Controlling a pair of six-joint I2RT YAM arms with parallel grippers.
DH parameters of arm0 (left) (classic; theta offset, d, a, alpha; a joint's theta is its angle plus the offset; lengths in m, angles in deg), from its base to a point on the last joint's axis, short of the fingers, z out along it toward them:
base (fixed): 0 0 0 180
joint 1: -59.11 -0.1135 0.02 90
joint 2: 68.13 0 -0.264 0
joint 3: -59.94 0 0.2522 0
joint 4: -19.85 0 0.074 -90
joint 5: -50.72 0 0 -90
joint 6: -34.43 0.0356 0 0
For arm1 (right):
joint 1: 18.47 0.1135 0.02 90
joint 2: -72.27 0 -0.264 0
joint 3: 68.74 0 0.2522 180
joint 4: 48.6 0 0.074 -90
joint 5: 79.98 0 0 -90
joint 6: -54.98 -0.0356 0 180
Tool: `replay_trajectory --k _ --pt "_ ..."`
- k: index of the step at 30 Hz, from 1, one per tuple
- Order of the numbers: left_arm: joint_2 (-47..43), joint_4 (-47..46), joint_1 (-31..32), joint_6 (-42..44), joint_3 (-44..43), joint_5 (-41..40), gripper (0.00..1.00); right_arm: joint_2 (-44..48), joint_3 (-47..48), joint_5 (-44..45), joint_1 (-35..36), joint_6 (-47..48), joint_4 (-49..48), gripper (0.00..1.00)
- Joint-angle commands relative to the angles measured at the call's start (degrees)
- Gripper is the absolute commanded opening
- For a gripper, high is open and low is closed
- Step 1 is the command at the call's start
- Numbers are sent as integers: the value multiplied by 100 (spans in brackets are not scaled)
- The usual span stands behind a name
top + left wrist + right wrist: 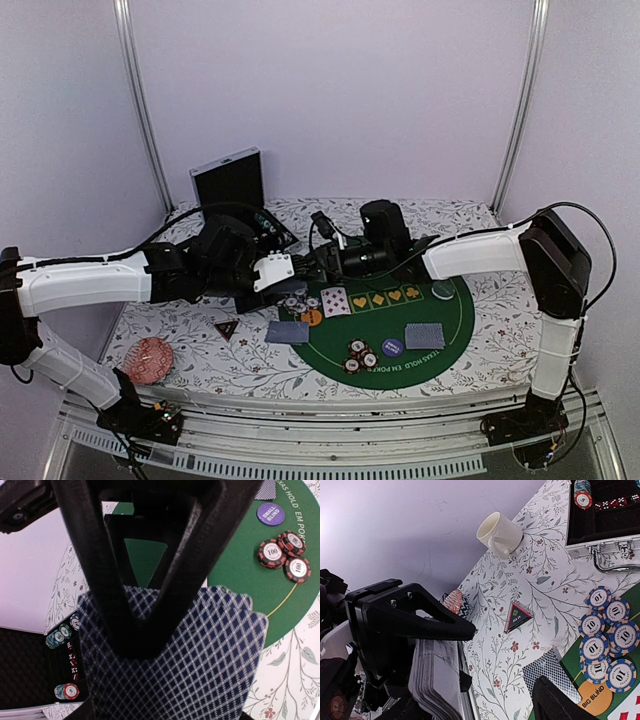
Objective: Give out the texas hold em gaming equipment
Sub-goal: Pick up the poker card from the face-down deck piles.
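Deck of blue-grey diamond-backed playing cards (pixel 210 650) is pinched in the jaws of the left gripper (pixel 142 642), over the edge of the round green felt mat (pixel 252 577). The jaws of the right gripper (pixel 325 262), near it, are open, but how far cannot be told.

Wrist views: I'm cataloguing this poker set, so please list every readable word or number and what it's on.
"SMALL BLIND": purple button
"100": red-and-black chips
"HOLD EM POK", cut off by the frame: green mat
"10": blue chips
"BIG BLIND": orange button
"ALL IN": black triangular marker
"5": red chip in the case
Fine print around the chip rims: too blurred to read.
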Motion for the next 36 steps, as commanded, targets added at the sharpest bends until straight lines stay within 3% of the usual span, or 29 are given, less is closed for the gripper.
replay_trajectory --k 1,8,14,24,36 --pt "-94 -286 59 51 -67 42 53 237 -8 417 -3 287 535 68" --pt "-81 -285 66 45 -63 52 53 436 -28 434 -10 397 708 60" --pt "-90 -285 60 51 -63 41 53 592 -33 520 -8 499 905 43" --pt "-90 -286 60 53 -63 46 53 740 -20 472 -10 588 1078 24" --pt "-68 -286 62 46 -63 55 53 899 30 476 28 679 1332 20"
